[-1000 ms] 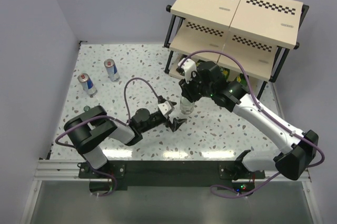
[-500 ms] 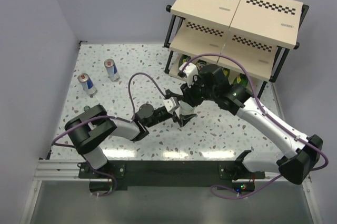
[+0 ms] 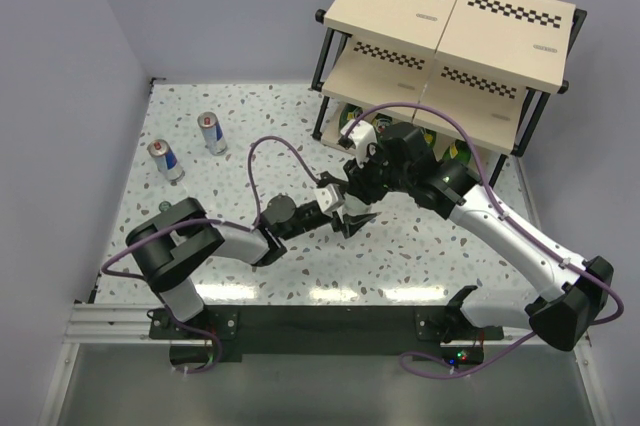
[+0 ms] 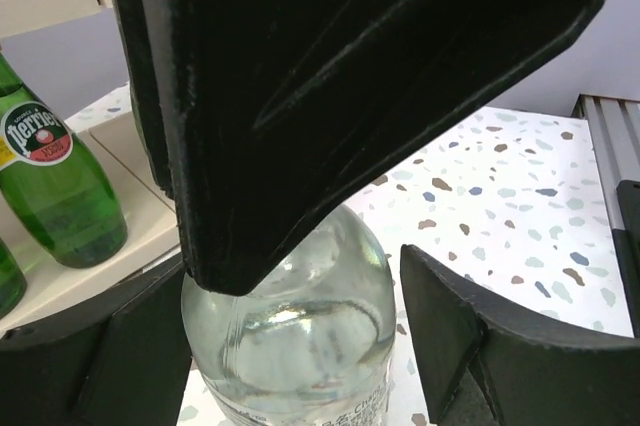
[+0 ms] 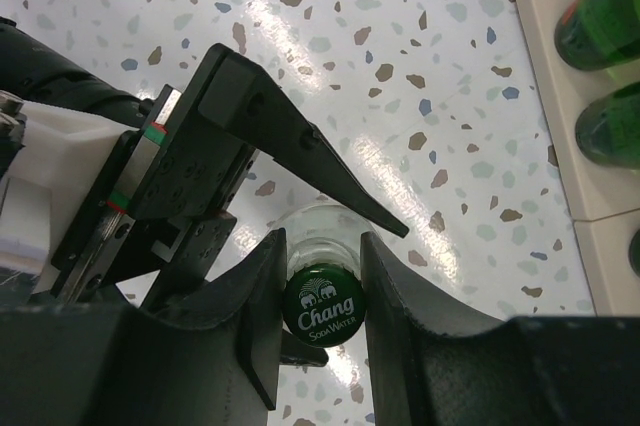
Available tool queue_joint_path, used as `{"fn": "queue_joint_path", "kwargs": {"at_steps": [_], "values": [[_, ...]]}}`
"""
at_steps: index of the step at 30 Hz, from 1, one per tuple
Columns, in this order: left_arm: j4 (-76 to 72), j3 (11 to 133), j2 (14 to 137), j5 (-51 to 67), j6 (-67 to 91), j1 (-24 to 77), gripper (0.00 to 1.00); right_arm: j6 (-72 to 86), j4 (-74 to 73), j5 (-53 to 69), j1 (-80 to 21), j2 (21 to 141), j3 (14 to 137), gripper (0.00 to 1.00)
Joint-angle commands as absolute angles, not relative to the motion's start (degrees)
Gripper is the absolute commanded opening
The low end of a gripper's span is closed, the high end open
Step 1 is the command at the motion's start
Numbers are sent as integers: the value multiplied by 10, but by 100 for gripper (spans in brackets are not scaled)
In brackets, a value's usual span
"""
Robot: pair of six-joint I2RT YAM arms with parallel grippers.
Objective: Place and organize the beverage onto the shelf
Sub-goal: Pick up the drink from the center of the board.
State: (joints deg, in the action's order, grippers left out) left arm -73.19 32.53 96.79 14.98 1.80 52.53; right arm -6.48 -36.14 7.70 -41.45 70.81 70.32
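**Right wrist view: upright bottle pinched at its cap**

Clear bottle (image 5: 322, 308) is standing upright over the counter (image 5: 330, 26), short of the shelf (image 3: 450, 16). Right pincer (image 5: 322, 258) is clamping its cap from above. Left pincer (image 3: 347, 216) is flanking its body sideways, jaws parted.

Left jaws moved in around clear bottle (image 4: 300, 346) body, closing partway from fully spread.
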Motion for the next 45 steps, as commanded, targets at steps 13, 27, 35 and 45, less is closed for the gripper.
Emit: {"fn": "queue_joint_path", "kwargs": {"at_steps": [13, 27, 35, 45], "values": [[-744, 358, 987, 150, -22, 527, 62, -69, -303, 93, -417, 671, 741, 0], [-794, 294, 936, 82, 24, 513, 0, -188, -380, 208, -398, 656, 779, 99], [-703, 315, 865, 46, 37, 484, 0, -220, -412, 186, -295, 597, 770, 99], [-491, 496, 845, 67, 31, 418, 0, -261, -393, 273, -208, 539, 611, 99]]}}
